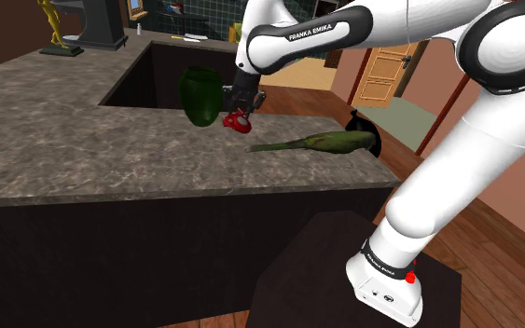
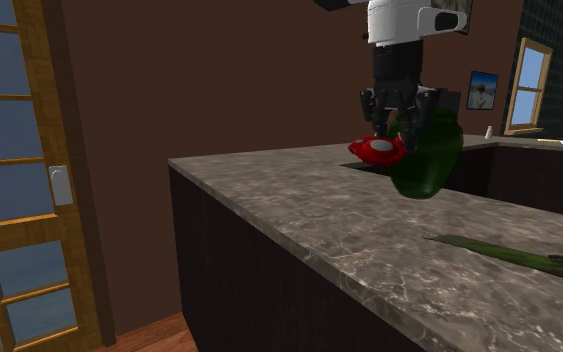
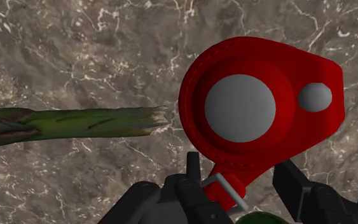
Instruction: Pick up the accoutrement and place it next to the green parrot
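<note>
Pincer point(image 3: 238, 178) pinching red accoutrement point(image 3: 260, 108), pointing straight down above countertop point(image 3: 75, 51), near green parrot point(image 3: 75, 124).

Dark green vase point(image 1: 198, 94) upright on mottled stone countertop point(image 1: 83, 149), beside dark recess. Gold figurine point(image 1: 53, 28) at far corner (shoulder view's upper left). Glazed wooden door point(image 2: 9, 180) at second exterior view's left.

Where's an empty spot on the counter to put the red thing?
The counter is bare from the green vase toward the shoulder view's left, and along the near edge before the green parrot. It is crowded between vase and parrot's tail, where the red thing hangs.
</note>
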Motion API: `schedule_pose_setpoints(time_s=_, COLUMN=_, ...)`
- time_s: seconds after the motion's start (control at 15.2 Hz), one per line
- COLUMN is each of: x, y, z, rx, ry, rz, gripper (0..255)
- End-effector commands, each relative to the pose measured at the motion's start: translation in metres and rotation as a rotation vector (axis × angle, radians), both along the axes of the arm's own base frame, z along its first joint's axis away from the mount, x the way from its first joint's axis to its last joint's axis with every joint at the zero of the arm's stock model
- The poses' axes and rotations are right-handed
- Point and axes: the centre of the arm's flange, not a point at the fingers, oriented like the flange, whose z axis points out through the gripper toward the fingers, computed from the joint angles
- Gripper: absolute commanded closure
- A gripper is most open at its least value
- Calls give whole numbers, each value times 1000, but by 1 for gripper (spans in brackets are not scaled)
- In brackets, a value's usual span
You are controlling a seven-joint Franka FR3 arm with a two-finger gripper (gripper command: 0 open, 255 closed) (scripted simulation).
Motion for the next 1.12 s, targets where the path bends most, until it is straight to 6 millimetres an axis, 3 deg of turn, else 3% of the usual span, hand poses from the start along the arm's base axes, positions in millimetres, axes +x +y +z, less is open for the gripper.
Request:
schedule_pose_setpoints(time_s=0.0, x=0, y=0, z=-10, rx=0, ry=-1, rz=0, gripper=255)
schedule_pose_setpoints(time_s=1.06, x=0, y=0, z=-94, rx=0, ry=-1, rz=0, gripper=255)
